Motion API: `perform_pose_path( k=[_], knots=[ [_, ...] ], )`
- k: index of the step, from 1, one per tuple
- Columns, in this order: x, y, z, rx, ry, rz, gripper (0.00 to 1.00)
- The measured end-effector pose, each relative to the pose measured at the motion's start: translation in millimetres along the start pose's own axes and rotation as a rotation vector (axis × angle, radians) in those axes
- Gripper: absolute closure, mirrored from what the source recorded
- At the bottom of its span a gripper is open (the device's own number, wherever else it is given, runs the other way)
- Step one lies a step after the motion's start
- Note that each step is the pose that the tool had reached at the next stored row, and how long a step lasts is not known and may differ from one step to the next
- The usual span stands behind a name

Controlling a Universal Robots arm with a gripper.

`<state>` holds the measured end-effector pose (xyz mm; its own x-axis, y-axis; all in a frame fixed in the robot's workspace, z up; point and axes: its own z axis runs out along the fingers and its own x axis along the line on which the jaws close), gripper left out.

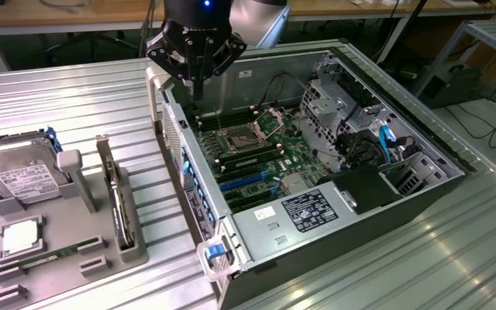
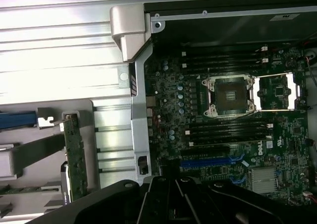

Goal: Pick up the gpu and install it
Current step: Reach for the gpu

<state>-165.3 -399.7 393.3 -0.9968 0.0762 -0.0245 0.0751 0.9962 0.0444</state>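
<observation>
To the exterior view's left of the open case you have a gray holder on the slatted table. It carries the hard drive, a square chip, a memory stick and the gpu. The gpu stands on edge in its slot at the side of the holder nearest the case, with its silver bracket end toward the far side. In the wrist view you see it edge-on as a thin green board.

The case wall and its gray corner handle stand between the gpu and the motherboard. Inside the case you can see the open socket, the blue slots, the labelled power supply and blue cables beside the drive cage.

Your gripper hangs over the far corner of the case, above the board's edge and well apart from the gpu. Its fingers look pressed together with nothing between them, and it touches nothing. The wrist view shows its black body over the wall beside the blue slots.
</observation>
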Motion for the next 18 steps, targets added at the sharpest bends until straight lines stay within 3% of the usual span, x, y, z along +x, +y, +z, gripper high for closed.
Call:
perform_pose_path(
  k=[18],
  knots=[
    [15.5, -1.7, -0.5, 0.0, 0.0, 0.0, 0.89]
  ],
)
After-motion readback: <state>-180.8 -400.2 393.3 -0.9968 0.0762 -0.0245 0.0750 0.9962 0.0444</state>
